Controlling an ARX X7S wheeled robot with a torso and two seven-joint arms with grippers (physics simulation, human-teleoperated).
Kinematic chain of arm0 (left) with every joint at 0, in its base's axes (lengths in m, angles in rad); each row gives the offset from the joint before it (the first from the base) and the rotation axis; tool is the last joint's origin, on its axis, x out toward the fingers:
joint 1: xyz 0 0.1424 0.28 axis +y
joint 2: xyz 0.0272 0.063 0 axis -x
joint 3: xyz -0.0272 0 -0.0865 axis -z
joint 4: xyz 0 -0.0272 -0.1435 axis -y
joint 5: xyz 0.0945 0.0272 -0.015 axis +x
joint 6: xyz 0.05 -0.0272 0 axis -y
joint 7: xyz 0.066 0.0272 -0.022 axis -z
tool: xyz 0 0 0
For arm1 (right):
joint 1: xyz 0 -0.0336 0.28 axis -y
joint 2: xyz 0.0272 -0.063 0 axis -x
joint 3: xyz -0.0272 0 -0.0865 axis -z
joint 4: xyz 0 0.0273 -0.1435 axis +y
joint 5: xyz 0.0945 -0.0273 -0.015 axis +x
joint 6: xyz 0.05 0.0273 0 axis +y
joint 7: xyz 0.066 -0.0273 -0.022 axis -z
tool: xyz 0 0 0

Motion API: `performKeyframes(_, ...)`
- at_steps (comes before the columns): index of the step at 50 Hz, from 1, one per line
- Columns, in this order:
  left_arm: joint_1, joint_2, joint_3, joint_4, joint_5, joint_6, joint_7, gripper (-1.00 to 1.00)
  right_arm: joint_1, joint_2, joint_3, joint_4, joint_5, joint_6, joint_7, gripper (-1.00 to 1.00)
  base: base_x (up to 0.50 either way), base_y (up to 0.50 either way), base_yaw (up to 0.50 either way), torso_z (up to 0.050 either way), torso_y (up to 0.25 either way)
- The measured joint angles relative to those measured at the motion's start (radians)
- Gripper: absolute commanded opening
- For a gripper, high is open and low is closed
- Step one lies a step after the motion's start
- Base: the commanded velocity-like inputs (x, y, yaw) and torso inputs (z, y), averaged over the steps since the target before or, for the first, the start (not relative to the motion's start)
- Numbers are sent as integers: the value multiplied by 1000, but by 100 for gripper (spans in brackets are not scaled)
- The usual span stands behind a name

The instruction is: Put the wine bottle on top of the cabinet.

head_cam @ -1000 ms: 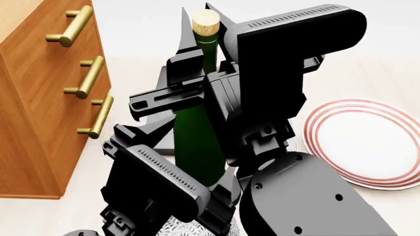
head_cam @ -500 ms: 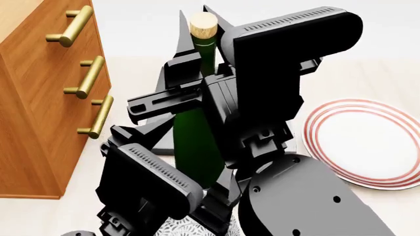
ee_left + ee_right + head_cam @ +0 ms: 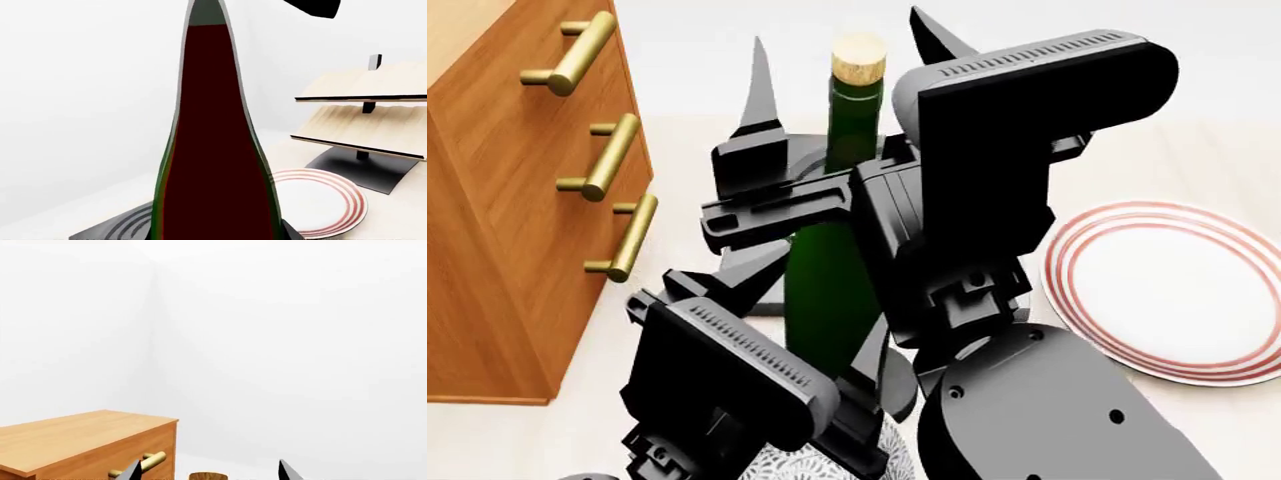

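Observation:
The wine bottle (image 3: 827, 270) stands upright between my arms, dark green with a tan cork (image 3: 858, 58). My left gripper (image 3: 790, 300) is shut on its lower body; in the left wrist view the bottle (image 3: 213, 150) fills the space between the jaws of the gripper (image 3: 213, 236). My right gripper (image 3: 842, 42) is open, its fingers spread wide on either side of the neck and apart from it. The right wrist view shows its gripper's fingers on either side of the cork (image 3: 208, 476). The reddish-brown cabinet (image 3: 494, 220) stands at the left, and its top shows in the right wrist view (image 3: 73, 432).
A white plate with red rings (image 3: 1174, 290) lies at the right, also in the left wrist view (image 3: 323, 202). A pale wooden slanted rack (image 3: 373, 115) on a dark base stands beyond it. A patterned bowl (image 3: 807, 468) sits under my arms. Brass handles (image 3: 601, 155) stick out from the cabinet front.
My right gripper has opened and let go of the bottle's neck. The bottle has stayed nearly upright but leans slightly more to the right, its cork shifting a little right and down.

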Motion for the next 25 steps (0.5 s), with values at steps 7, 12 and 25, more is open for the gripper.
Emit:
performKeyframes(7, -4, -4, -2, 2, -24, -5, -4, -100, -3, -1, -3, 0, -3, -3, 3, 100, 0, 0, 0, 0, 0)
performKeyframes(12, -7, -7, -3, 7, -38, -8, -8, -100, -4, 1, -5, -10, 1, 0, 8, 100, 0, 0, 0, 0, 0)
performKeyframes(25, -31, -17, -15, 26, -73, -34, -23, -100, -139, 40, 38, -151, 30, -33, 43, 100, 0, 0, 0, 1, 1)
